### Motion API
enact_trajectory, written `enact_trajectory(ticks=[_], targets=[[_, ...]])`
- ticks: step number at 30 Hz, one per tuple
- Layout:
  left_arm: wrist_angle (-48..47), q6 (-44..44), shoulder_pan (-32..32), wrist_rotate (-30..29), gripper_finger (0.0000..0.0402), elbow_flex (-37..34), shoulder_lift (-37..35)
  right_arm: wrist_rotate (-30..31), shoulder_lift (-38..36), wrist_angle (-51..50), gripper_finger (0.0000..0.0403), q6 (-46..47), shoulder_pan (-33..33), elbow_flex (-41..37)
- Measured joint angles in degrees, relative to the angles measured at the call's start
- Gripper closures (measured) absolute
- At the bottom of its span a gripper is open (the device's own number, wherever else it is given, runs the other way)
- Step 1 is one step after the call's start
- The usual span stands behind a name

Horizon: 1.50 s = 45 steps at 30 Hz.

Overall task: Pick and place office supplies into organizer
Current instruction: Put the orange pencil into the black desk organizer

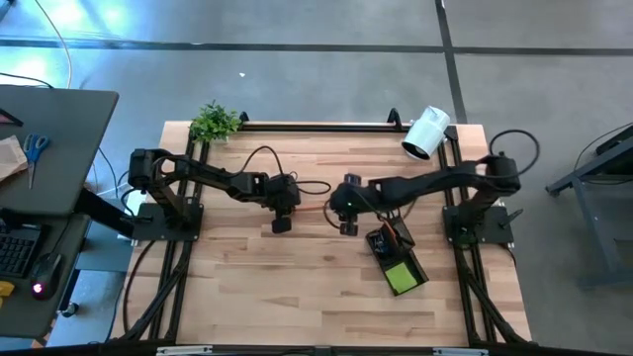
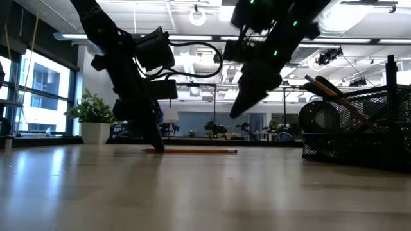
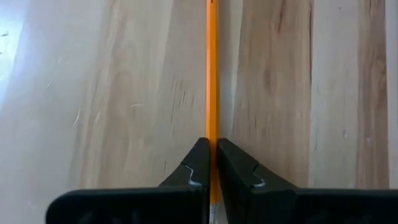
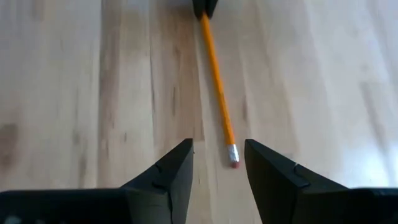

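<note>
Spanning most of the high view, a wooden table (image 1: 297, 287) is seen with both arms reaching toward its middle. At one far corner a small plant (image 1: 215, 121) is set, at the other a white cylinder (image 1: 426, 133). Beside the table on the left a dark desk (image 1: 49, 148) is seen, with blue scissors (image 1: 36, 150) on it. The organizer (image 1: 396, 259) is placed on the right-hand near part of the table, just beside the right arm's base frame; a green pad (image 1: 402, 277) is seen in its low tray, and dark and orange-tipped items (image 2: 334, 93) are stood in its cup, as shown in the low view. The left gripper (image 3: 212, 163) is lowered to the table near the centre, its fingers (image 3: 194, 163) clenched on the pencil (image 3: 212, 74), which is gripped at one end and lies flat on the wood. The right gripper (image 4: 217, 163) is held just above the table near the pencil's other end, its jaws released, half apart, with nothing between them; the eraser tip (image 4: 234, 163) is seen in the gap between the fingers (image 4: 177, 165), on the wood below them. In the low view the pencil (image 2: 192, 151) is seen lying along the tabletop between the two grippers, the left gripper's tip (image 2: 157, 144) touching down at its end.
</note>
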Motion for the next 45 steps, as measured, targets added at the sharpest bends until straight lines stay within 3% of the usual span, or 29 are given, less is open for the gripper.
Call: enact_trajectory(ticks=[15, 32, 39, 45], targets=[[0.6, 0.6, 0.0, 2.3, 0.0400, 0.0, 0.0, -3.2, 10.4, 4.5, 0.0265, -5.9, -4.0, 0.0], [2.0, 1.5, -0.1, 5.0, 0.0401, 0.0, -0.5, -2.8, -2.9, -2.4, 0.0265, 0.6, -0.9, 0.0], [2.3, 1.5, 0.0, 6.6, 0.0401, 0.1, -1.4, -2.8, -1.6, -3.5, 0.0265, 1.8, 0.1, 0.0], [-1.6, 3.4, -0.7, 13.9, 0.0401, 0.1, -1.2, -2.8, -0.1, -3.4, 0.0265, 1.8, 0.1, 0.0]])
